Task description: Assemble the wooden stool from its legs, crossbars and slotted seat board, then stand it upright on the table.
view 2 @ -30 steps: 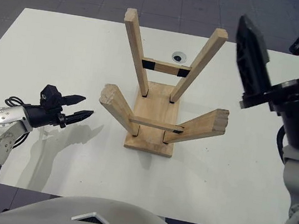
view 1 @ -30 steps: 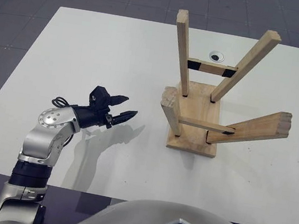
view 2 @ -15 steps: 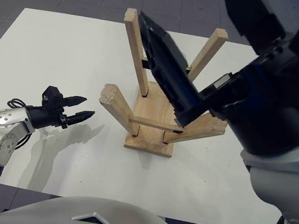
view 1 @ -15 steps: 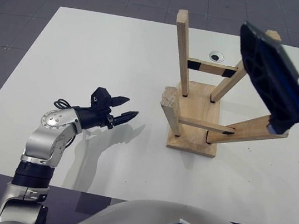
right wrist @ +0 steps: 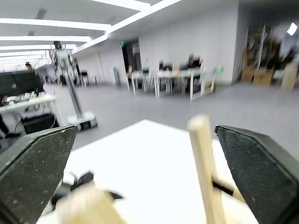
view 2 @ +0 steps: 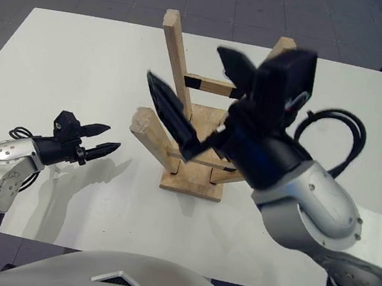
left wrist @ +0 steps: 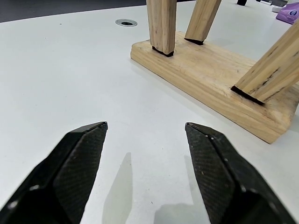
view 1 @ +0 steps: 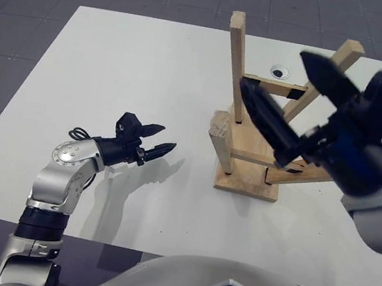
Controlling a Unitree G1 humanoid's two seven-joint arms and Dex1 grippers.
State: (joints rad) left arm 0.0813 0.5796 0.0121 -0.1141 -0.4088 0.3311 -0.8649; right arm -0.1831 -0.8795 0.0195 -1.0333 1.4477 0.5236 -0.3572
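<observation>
Right pincer (view 1: 272,67) swung in from the right and now sits spread wide above the upside-down stool (view 1: 246,182), which is seat-down on the counter (view 1: 118,53). Left wrist view: left pincer (left wrist: 145,126) apart, stool near. Right wrist view: pads (right wrist: 37,163) spread either side of a leg (right wrist: 204,163).

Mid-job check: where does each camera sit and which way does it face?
Left eye view: on the head, facing forward and down at the table and upturned stool; left gripper at left, right gripper in front of the stool.
Right eye view: the head's other eye, same scene, both arms.
Left wrist view: low over the table, looking between its open fingers at the seat board.
Right wrist view: raised, looking between its open fingers past a leg into the room.
Shared: all see the stool.
</observation>
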